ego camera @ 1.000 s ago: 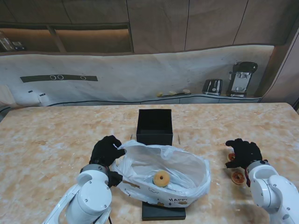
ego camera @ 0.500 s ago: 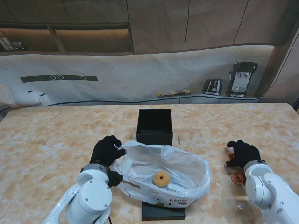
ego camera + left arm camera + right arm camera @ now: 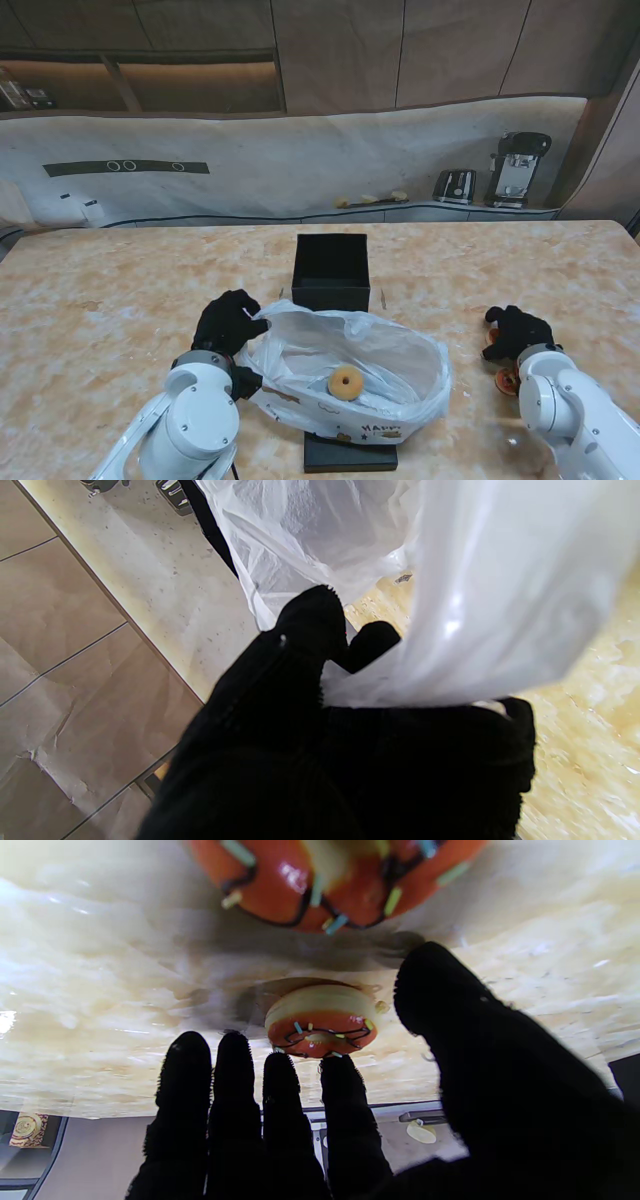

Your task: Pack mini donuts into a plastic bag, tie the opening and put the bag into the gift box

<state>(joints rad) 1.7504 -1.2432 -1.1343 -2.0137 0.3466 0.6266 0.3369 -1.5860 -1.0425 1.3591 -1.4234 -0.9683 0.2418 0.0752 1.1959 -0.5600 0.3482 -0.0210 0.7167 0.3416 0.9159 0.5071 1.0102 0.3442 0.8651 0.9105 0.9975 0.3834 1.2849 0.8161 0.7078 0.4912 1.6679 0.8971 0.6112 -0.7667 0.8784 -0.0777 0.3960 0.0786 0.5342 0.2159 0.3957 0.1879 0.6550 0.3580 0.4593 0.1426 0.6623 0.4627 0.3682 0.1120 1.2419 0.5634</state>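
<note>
right hand [image 3: 518, 332] has crept down over the last second, fingers [image 3: 280, 1100] spread and empty, tips just short of a mini donut [image 3: 320, 1026] with a second donut [image 3: 507, 380] nearer to me, so a grab looks close. left hand [image 3: 230, 322] is pinching the plastic bag [image 3: 350, 370] rim at its 9 o'clock, one donut [image 3: 346, 381] inside, gift box [image 3: 331, 270] at 12.

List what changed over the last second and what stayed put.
The right hand moved down, over the two red-iced donuts; fingers spread, nothing held. The left hand stayed clamped on the plastic bag rim; the donut inside and gift box did not move.
</note>
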